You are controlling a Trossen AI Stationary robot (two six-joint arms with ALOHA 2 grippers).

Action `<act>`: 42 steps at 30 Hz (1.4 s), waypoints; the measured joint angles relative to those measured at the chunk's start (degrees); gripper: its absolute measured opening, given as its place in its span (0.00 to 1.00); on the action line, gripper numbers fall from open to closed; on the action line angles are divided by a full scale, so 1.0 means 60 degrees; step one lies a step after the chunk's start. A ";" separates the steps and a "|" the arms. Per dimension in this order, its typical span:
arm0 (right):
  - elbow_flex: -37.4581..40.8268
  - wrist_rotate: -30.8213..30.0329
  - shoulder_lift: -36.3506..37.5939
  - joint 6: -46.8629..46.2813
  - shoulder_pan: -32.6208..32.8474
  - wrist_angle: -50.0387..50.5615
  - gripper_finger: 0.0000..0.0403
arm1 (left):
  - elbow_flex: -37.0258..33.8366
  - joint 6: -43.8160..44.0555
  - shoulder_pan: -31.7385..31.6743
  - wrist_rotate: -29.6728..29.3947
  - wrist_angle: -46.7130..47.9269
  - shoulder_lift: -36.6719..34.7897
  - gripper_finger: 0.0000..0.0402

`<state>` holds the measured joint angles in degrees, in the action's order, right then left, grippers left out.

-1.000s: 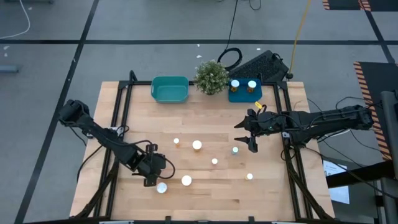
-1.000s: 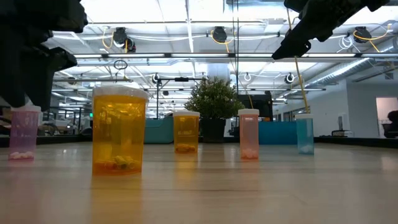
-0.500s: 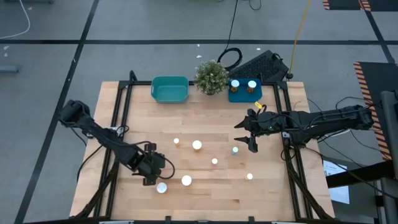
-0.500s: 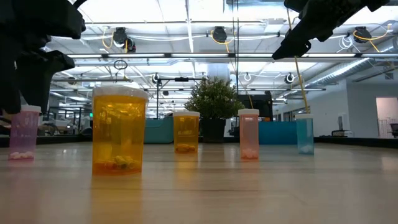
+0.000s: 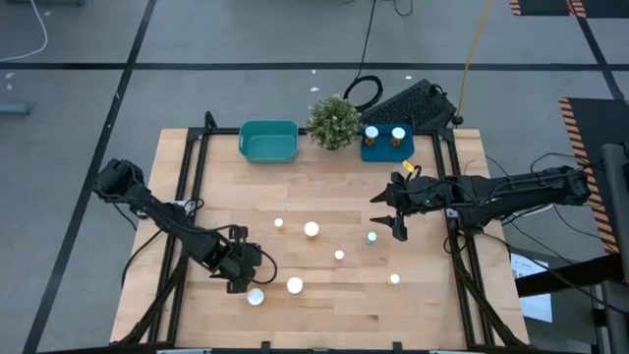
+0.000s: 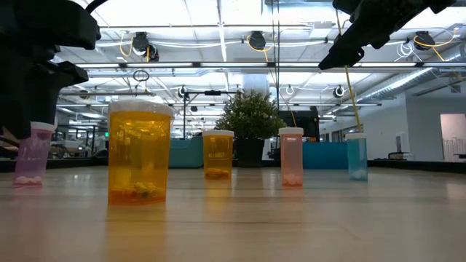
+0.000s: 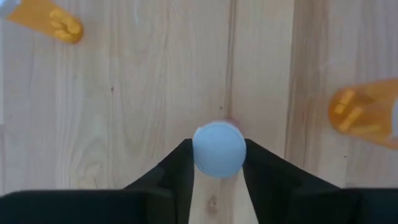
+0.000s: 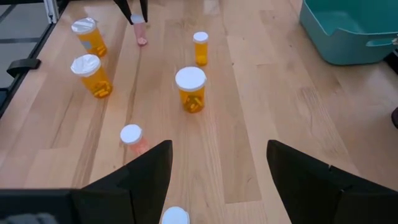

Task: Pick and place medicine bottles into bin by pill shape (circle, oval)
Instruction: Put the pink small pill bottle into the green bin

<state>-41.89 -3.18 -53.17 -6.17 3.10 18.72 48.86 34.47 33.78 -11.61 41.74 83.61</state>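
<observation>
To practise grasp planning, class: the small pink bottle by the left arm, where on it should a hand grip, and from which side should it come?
Grip the pink bottle across its round white cap, coming from above. It stands about upright, so the cap faces up with free space round it. The left hand pinches it just so.
</observation>
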 joint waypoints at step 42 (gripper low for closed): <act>0.0323 0.0004 0.0004 0.0155 -0.0001 -0.0043 0.63 | 0.3945 -0.6257 -0.4527 -0.0351 0.2806 -0.0007 0.33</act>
<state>-39.95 -3.16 -53.15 -5.24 3.09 18.46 72.53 -3.08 6.62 -13.72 58.57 83.57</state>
